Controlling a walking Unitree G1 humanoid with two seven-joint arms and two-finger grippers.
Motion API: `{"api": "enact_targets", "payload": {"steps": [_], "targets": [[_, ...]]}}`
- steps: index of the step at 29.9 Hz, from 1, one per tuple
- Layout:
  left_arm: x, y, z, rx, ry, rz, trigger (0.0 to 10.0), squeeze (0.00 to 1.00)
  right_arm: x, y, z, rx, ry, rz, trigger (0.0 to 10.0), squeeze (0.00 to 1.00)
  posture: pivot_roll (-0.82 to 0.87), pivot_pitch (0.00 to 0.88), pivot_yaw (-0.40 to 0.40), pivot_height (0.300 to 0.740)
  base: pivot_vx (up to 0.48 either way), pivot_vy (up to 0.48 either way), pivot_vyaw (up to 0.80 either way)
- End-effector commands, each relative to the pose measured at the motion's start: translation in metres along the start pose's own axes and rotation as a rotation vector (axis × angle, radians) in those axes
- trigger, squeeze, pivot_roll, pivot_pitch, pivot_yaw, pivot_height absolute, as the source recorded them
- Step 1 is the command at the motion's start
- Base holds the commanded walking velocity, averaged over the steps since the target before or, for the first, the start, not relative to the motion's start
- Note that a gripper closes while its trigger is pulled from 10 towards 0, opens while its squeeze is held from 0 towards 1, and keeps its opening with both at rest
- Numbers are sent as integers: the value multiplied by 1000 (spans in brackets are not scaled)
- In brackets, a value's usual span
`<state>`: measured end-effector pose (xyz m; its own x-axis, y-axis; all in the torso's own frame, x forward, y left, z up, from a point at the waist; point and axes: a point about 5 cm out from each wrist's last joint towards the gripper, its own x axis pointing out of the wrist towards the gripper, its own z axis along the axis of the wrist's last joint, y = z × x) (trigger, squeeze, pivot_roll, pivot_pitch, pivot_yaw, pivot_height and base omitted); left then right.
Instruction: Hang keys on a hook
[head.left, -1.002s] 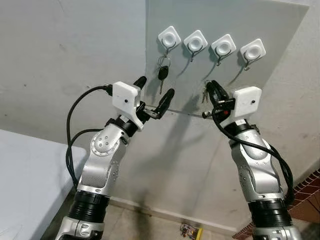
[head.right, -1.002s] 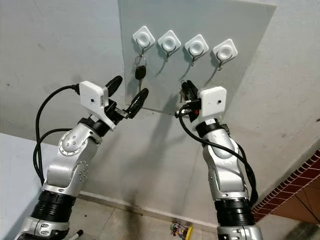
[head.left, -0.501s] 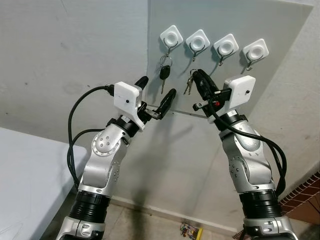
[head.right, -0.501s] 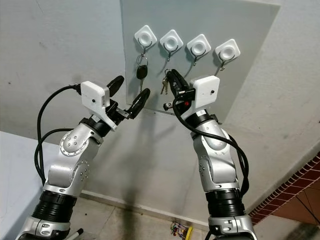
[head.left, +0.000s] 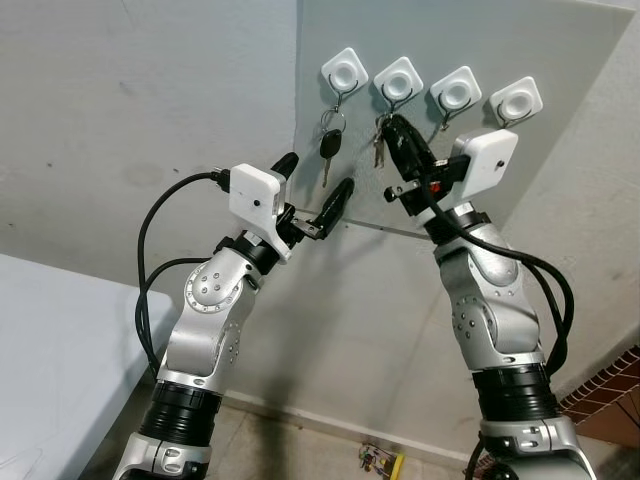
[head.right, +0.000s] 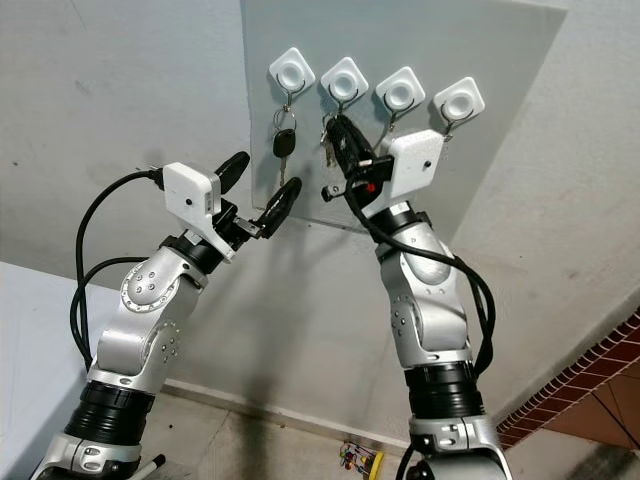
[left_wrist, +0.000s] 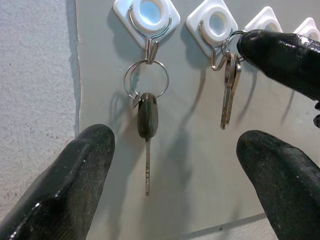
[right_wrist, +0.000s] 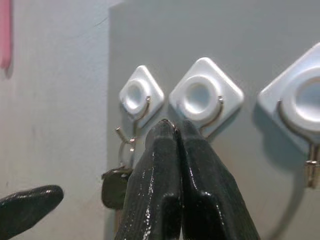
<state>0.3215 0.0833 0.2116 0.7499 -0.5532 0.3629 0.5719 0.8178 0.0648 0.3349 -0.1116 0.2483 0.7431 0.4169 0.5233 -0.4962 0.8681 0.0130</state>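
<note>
Right now the right gripper (left_wrist: 245, 46), pinched on the keys (left_wrist: 228, 90), holds their ring at the board's (head.left: 560, 50) second hook (left_wrist: 216, 52); letting go before it seats would drop them. Left gripper (head.left: 310, 190) hovers open.

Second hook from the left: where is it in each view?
Left eye: hook above the right gripper.
Right eye: hook above that gripper too.
Left wrist: hook with keys at it.
Right wrist: hook just beyond the shut gripper.
Landmark: black key on the first hook.
</note>
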Motion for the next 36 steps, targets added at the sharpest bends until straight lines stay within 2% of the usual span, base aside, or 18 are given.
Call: {"api": "enact_targets", "payload": {"steps": [1, 6, 20, 24, 27, 28, 29, 36], "targets": [[4, -4, 3, 15, -10, -28, 10000, 0, 3, -4, 5, 19, -15, -19, 10000, 0, 26, 0, -62, 740, 0, 0, 0], [4, -3, 3, 14, -10, -25, 10000, 0, 3, -5, 4, 83, -15, -56, 10000, 0, 26, 0, -62, 740, 0, 0, 0], [5, -1, 5, 16, -12, -17, 10000, 0, 6, -9, 1, 176, 23, -112, 10000, 0, 29, 0, -59, 740, 0, 0, 0], [5, 0, 6, 18, -12, -13, 10000, 0, 7, -11, 0, 240, 31, -135, 10000, 0, 34, 0, -63, 740, 0, 0, 0], [6, 1, 6, 18, -13, -6, 10000, 0, 6, -12, -2, 330, 32, -151, 10000, 0, 36, 0, -63, 740, 0, 0, 0], [6, 1, 6, 18, -13, -6, 10000, 0, 6, -12, -2, 330, 32, -151, 10000, 0, 36, 0, -63, 740, 0, 0, 0], [5, 2, 6, 19, -13, -3, 10000, 0, 5, -12, -2, 360, 28, -160, 10000, 1000, 37, 0, -63, 740, 0, 0, 0], [5, 3, 6, 14, -9, 5, 10000, 0, -1, -13, -4, 472, 20, -191, 10000, 1000, 37, 0, -61, 740, 0, 0, 0]]}}
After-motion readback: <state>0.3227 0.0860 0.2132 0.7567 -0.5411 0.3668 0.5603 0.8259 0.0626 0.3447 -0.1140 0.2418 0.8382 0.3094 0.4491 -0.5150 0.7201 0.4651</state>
